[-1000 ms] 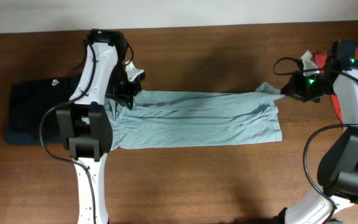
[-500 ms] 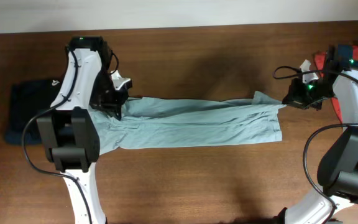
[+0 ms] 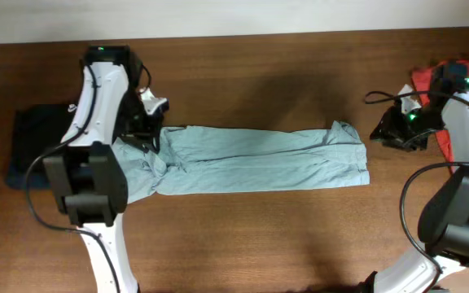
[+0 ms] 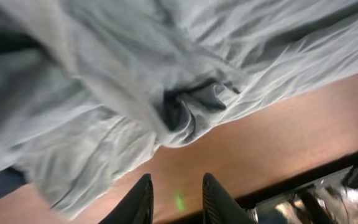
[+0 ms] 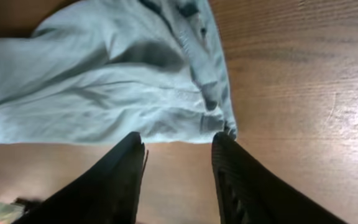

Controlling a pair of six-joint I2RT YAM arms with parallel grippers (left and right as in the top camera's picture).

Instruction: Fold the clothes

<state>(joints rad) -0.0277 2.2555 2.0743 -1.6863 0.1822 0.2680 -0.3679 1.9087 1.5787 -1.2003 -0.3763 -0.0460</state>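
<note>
The pale grey-blue T-shirt (image 3: 259, 159) lies on the wooden table as a long folded strip running left to right. My left gripper (image 3: 147, 140) hovers at its bunched left end. In the left wrist view that gripper (image 4: 177, 186) is open over bare wood, with the rumpled T-shirt (image 4: 104, 93) just beyond its tips. My right gripper (image 3: 383, 130) stands just off the strip's right end. In its wrist view it (image 5: 179, 149) is open with nothing between the fingers, and the T-shirt's hem (image 5: 104, 81) lies just ahead.
A dark navy garment (image 3: 31, 150) lies folded at the far left, partly behind the left arm. A red garment (image 3: 430, 80) sits at the far right under the right arm. The table's back edge (image 3: 300, 34) meets a white wall.
Both grippers have opened and let go of the T-shirt's ends. The stretched strip has settled onto the table. The left gripper shifted left, and the right gripper moved toward the table's near edge.
</note>
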